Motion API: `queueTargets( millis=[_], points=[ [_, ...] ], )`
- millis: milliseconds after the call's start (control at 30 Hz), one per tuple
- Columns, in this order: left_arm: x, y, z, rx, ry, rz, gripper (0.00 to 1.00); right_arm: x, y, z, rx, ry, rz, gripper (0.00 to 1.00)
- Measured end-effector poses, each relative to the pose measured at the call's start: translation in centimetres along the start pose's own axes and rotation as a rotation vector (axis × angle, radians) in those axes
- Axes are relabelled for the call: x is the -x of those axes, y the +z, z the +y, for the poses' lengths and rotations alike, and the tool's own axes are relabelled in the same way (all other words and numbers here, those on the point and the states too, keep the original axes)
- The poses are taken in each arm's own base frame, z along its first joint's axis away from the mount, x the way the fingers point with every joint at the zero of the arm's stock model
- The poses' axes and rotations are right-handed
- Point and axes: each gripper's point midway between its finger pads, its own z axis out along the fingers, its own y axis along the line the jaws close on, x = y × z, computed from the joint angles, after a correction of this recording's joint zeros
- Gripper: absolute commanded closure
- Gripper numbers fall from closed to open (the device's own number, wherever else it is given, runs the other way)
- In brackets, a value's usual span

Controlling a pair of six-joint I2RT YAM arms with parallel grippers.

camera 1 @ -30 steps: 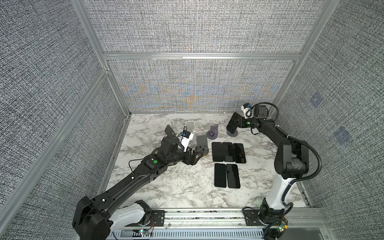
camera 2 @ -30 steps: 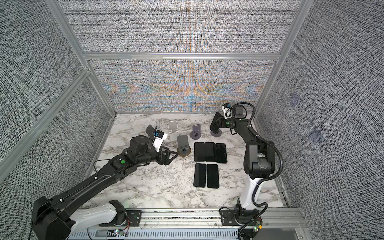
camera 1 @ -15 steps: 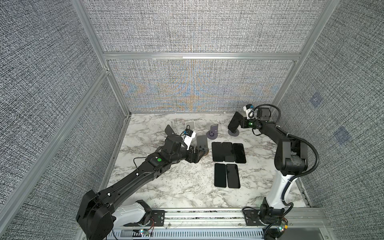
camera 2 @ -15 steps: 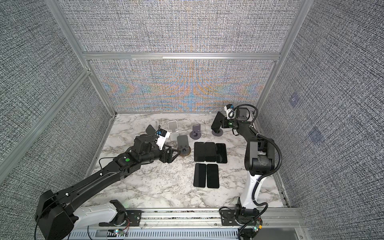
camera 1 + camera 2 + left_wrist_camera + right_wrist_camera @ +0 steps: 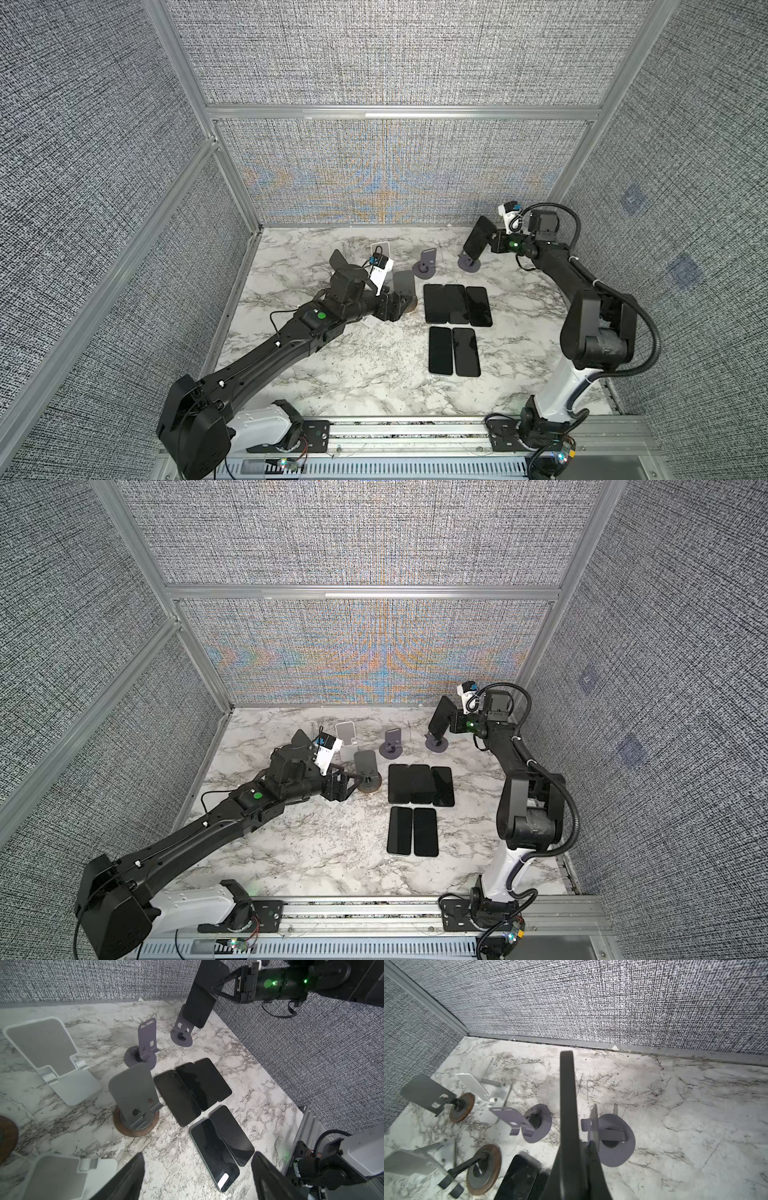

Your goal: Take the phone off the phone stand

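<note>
- My right gripper (image 5: pixel 487 240): jaws clamped on the phone (image 5: pixel 478 243), one finger on its front face and one on its back, gripping the upper half.
- Phone: dark slab, held tilted over the far right of the table (image 5: pixel 374 374), with its lower edge just above the lip of the phone stand (image 5: pixel 469 264). In the right wrist view it shows edge-on (image 5: pixel 568 1105), and a narrow gap separates it from the stand's back plate (image 5: pixel 593 1122).
- Phone stand: purple, its round base flat on the marble, near the back wall.
- My left gripper (image 5: pixel 355 783): jaws wide apart and holding nothing, well above the table, with the fingertips just beside the grey stand (image 5: pixel 366 764) on its round wooden base.
- Second purple stand (image 5: pixel 428 264): bare, between the grey stand and the phone stand.
- White stand (image 5: pixel 345 733): bare, just behind the grey stand, towards the back wall.
- Row of three phones (image 5: pixel 455 303): flat, screens up, side by side and overlapping slightly, right of the grey stand.
- Pair of phones (image 5: pixel 453 351): flat, side by side, nearer the front rail.
</note>
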Motion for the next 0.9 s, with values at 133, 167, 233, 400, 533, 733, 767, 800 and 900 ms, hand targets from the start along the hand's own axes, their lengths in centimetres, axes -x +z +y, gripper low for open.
queueTargets(
  millis=[133,167,233,400,533,733,767,800,900],
  points=[
    [1.9,0.6,-1.6,-0.069,0.052,-0.011,0.23,-0.8,-2.9,3.1,0.046,0.048,0.022,1.00],
    [2.6,0.8,-2.2,-0.098,0.074,-0.014,0.23,-1.5,-3.4,4.2,0.060,0.059,0.040,1.00],
    [4.1,1.0,-3.3,-0.151,0.116,-0.027,0.24,-3.1,-4.2,6.4,0.101,0.085,0.084,1.00],
    [7.7,1.1,-3.8,-0.202,0.177,-0.060,0.25,-6.8,-6.9,11.8,0.219,0.137,0.177,1.00],
    [8.9,1.7,-3.7,-0.232,0.206,-0.056,0.26,-7.5,-9.3,15.6,0.314,0.122,0.192,1.00],
    [8.7,3.8,-3.3,-0.329,0.179,-0.001,0.34,-9.6,-11.1,19.5,0.436,0.094,0.257,1.00],
    [8.6,4.1,-3.5,-0.350,0.179,0.007,0.35,-10.3,-11.3,20.2,0.459,0.088,0.279,1.00],
    [8.5,4.4,-3.7,-0.371,0.180,0.015,0.36,-10.9,-11.5,20.7,0.481,0.080,0.293,1.00],
    [7.7,4.8,-4.2,-0.432,0.168,0.043,0.37,-12.0,-12.1,21.6,0.532,0.075,0.316,1.00]
  ],
)
